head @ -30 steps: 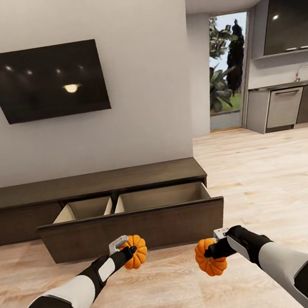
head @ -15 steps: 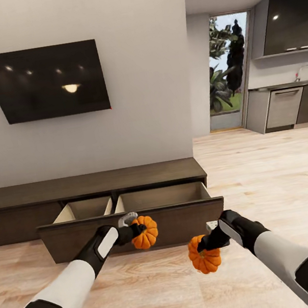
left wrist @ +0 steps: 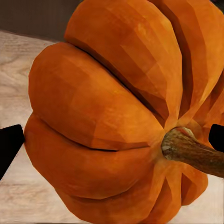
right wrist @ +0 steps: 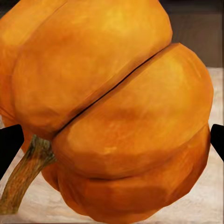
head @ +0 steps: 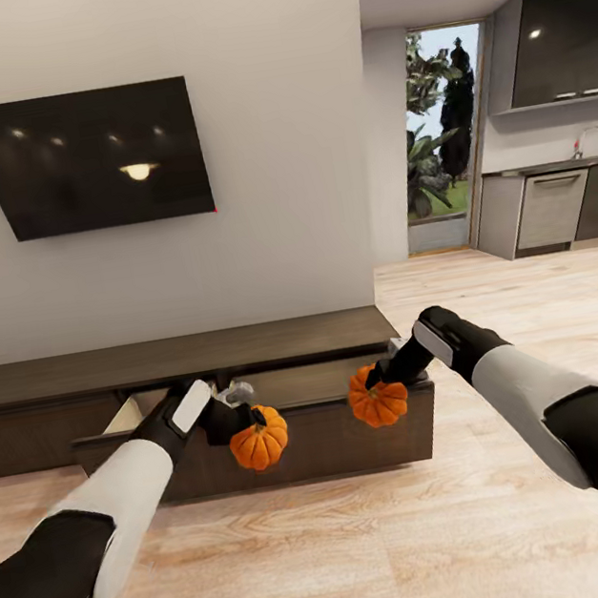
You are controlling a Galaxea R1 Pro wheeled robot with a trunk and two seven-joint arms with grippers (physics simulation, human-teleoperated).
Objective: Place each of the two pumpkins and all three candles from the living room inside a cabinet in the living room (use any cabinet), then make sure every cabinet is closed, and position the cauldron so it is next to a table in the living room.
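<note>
Two pumpkins, left pumpkin point(head: 259, 443) and right pumpkin point(head: 378, 402), are clamped in the left gripper point(head: 242, 422) and right gripper point(head: 389, 379), jaws closed on them. Both hang in front of the drawer front point(head: 312, 442) of the cabinet point(head: 23, 383); released now, they would likely drop onto the floor point(head: 376, 538), or strike the front edge.

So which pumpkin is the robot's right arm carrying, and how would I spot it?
Find the black TV on the wall, then drop to the long dark cabinet beneath it with its open drawer. Two pumpkins hang before the drawer front; the right arm's pumpkin is the higher one, nearer the drawer's kitchen-side end, while the other pumpkin hangs lower.
</note>
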